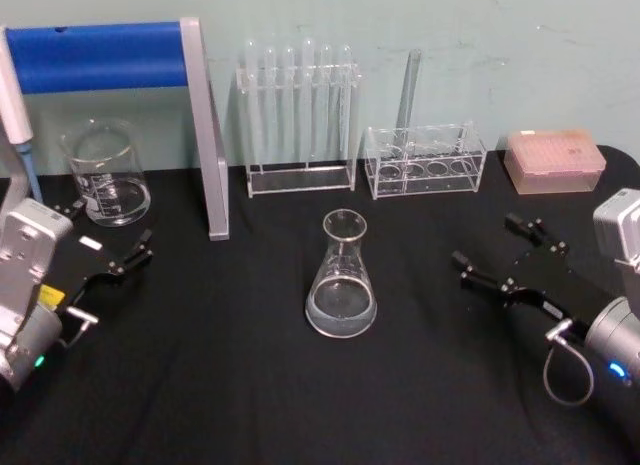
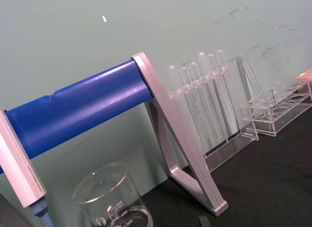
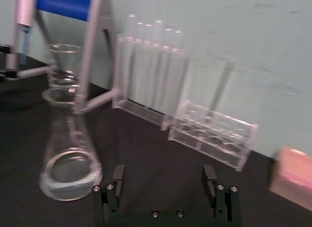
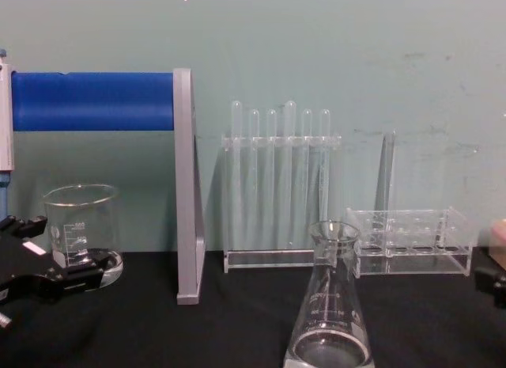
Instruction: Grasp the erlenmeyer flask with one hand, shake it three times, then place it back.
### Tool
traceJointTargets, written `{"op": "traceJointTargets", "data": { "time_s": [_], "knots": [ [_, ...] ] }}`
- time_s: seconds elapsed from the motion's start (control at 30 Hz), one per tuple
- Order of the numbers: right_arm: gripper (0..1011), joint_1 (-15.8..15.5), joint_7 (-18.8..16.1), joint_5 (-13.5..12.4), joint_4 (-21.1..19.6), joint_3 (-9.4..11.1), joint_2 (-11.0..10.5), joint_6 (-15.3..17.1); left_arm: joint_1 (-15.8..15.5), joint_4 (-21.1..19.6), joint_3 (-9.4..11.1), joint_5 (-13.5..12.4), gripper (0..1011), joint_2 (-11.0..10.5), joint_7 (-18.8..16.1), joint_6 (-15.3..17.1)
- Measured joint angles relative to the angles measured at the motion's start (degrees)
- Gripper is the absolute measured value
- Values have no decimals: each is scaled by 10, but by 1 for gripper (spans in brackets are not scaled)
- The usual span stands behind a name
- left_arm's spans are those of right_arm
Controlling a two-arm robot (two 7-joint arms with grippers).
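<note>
Right gripper (image 1: pixel 487 240): jaws spread wide and empty, reaching in from the right side.
Left gripper (image 1: pixel 108 228): spread too, parked at the far left.
Counter (image 1: pixel 250 385): black cloth under everything.
Blue-barred stand (image 1: pixel 100 55): back left, silver leg planted on the cloth.
Tall tube rack (image 1: pixel 300 115): back centre, a row of upright tubes.
Low rack (image 1: pixel 425 163): just beside it, one long tube standing in it.
Beaker (image 1: pixel 105 175): just behind the left gripper; the left wrist view comes close enough to show its white scale.
Erlenmeyer flask (image 1: pixel 342 280): upright and free near mid-counter, in front of the racks.
- The right wrist view puts it just outside one finger, not between the two.
- The chest view, side on, catches the white graduation marks on the cone.
- The head view looks past the flared rim to a shallow pool of clear liquid in the wide base.
</note>
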State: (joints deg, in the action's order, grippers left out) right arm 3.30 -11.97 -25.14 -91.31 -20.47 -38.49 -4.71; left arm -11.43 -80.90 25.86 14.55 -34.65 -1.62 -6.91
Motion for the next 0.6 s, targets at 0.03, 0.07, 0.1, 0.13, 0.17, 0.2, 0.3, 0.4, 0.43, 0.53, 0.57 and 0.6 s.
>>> {"op": "traceJointTargets", "data": {
  "time_s": [0.03,0.07,0.1,0.13,0.17,0.2,0.3,0.4,0.43,0.53,0.57,0.6],
  "knots": [
    [1000,-3,-13,-7,-3,0,0,1,0,0,0,0,1001,0,0,0],
    [1000,-4,-19,-9,-4,-1,1,2,0,0,0,0,1001,0,0,0],
    [1000,-5,-24,-11,-5,-1,1,3,0,0,0,0,1001,0,0,0],
    [1000,-6,-35,-15,-7,-4,4,4,0,0,0,0,1001,0,0,0],
    [1000,-6,-40,-15,-8,-5,5,5,0,0,0,0,1001,0,0,0],
    [1000,-6,-45,-16,-9,-7,6,5,0,0,0,0,1001,0,0,0],
    [1000,-5,-63,-19,-11,-12,12,6,0,0,0,0,1001,0,0,0],
    [1000,-1,-83,-21,-11,-18,20,7,0,0,0,0,1001,0,0,0],
    [1000,1,-87,-22,-11,-20,22,8,0,0,0,0,1001,0,0,0],
    [1000,9,-104,-23,-5,-28,35,9,0,0,0,0,1001,0,0,0],
    [1000,11,-107,-23,-3,-29,38,9,0,0,0,0,1001,0,0,0],
    [1000,17,-114,-23,3,-33,46,10,0,0,0,0,1001,0,0,0]
  ]
}}
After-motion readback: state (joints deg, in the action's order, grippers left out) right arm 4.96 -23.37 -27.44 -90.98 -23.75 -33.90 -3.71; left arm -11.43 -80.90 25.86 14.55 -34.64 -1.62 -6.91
